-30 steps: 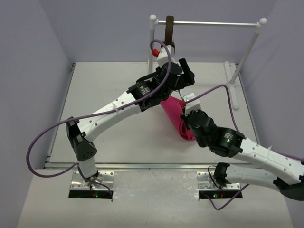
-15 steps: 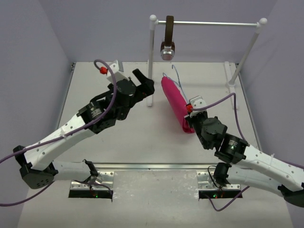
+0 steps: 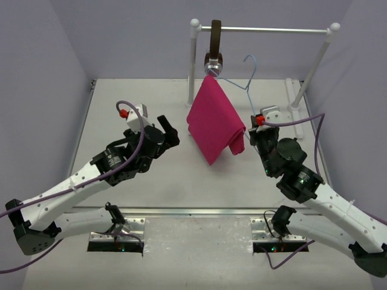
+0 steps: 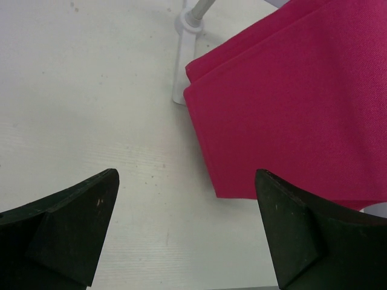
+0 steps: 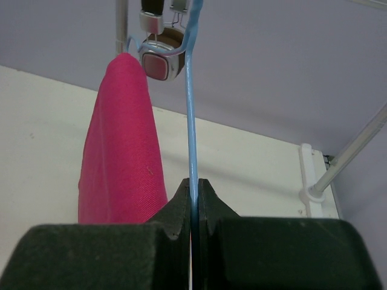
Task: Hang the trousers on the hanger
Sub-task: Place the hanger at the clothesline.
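The magenta-pink trousers (image 3: pixel 214 124) hang folded over the bar of the pale blue hanger (image 3: pixel 249 71), lifted above the table. My right gripper (image 3: pixel 253 130) is shut on the hanger's thin wire (image 5: pixel 192 121), with the trousers (image 5: pixel 121 151) draped to its left. My left gripper (image 3: pixel 169 130) is open and empty, left of the trousers and apart from them. In the left wrist view the trousers (image 4: pixel 290 103) fill the upper right beyond my open fingers (image 4: pixel 72 223).
A white clothes rail (image 3: pixel 266 29) stands at the table's back on two posts; the left post's foot (image 4: pixel 187 24) shows behind the trousers. A brown strap with a round metallic end (image 3: pixel 213 54) hangs from the rail just above the trousers.
My right gripper raised the hanger, and the trousers now hang spread and higher. My left arm drew back to the left and toward the near edge, away from the trousers.
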